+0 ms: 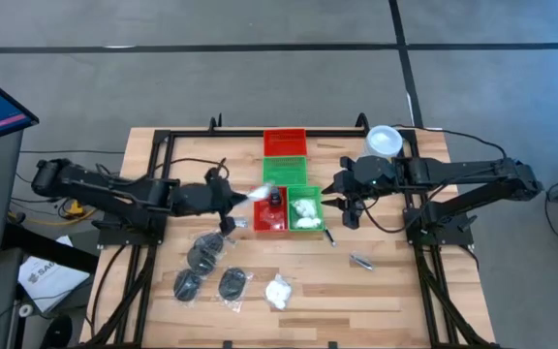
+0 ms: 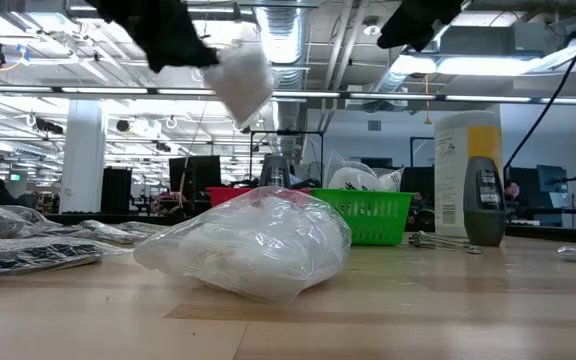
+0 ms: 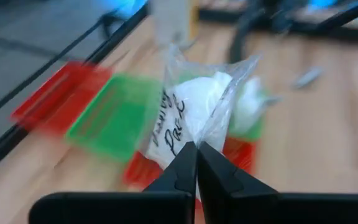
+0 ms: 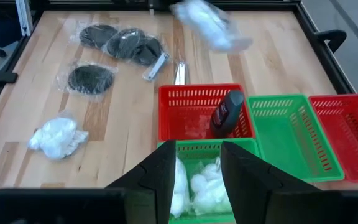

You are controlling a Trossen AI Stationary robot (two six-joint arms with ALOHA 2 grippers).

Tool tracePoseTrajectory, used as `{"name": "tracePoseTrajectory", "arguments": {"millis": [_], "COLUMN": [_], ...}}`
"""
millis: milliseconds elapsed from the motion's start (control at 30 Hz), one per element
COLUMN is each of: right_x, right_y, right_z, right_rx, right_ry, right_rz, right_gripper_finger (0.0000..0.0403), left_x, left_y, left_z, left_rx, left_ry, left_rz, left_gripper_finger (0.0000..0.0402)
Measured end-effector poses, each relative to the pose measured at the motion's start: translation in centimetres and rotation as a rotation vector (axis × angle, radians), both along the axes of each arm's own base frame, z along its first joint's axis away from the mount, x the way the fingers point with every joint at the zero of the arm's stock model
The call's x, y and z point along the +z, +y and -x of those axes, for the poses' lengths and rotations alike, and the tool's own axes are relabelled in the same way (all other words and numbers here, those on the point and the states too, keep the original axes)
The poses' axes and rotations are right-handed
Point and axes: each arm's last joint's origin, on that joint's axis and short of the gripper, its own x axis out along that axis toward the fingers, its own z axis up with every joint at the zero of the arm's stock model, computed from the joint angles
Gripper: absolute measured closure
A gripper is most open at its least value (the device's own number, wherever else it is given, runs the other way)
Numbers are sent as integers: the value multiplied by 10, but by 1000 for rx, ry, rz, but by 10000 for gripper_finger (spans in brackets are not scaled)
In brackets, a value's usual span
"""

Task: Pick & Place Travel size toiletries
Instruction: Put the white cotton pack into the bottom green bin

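Note:
My left gripper (image 1: 238,199) is shut on a clear packet of white puffy lumps (image 1: 260,194), with handwriting on its plastic (image 3: 173,118). It holds the packet in the air at the left edge of the near red tray (image 1: 264,221). That tray holds a dark bottle (image 1: 275,200). My right gripper (image 4: 194,177) stands open above the near green tray (image 1: 306,209), which holds white lumps, and touches nothing. On the table lie packets of dark discs (image 1: 206,252), another white puffy packet (image 1: 279,291) and thin sticks (image 1: 361,260). My left gripper pinches the packet's clear plastic edge (image 3: 199,134) between its two shut fingertips. The fingers come from the table's left, slanting down. The packet (image 2: 240,80) hangs past the fingertips, lifted clear of table and trays, its white filling beyond the pinched plastic.
A far red tray (image 1: 285,142) and a far green tray (image 1: 285,173) stand behind the near pair. A yellow canister with a white lid (image 1: 384,141) stands at the back right. A black frame (image 1: 163,136) borders the table.

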Motion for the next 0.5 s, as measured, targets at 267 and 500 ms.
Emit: {"name": "tracePoseTrajectory", "arguments": {"millis": [267, 500], "right_x": [-5, -1], "right_y": [1, 9], "right_z": [-8, -15], "right_rx": [12, 85], "right_ry": [1, -61], "right_rz": [6, 57], "right_gripper_finger": [285, 285], "left_x": [8, 3], "left_y": [-7, -11], "left_z": [-16, -29], "left_rx": [-178, -244], "left_ry": [-133, -176], "left_rz": [42, 68], "left_gripper_finger": [401, 401]}}
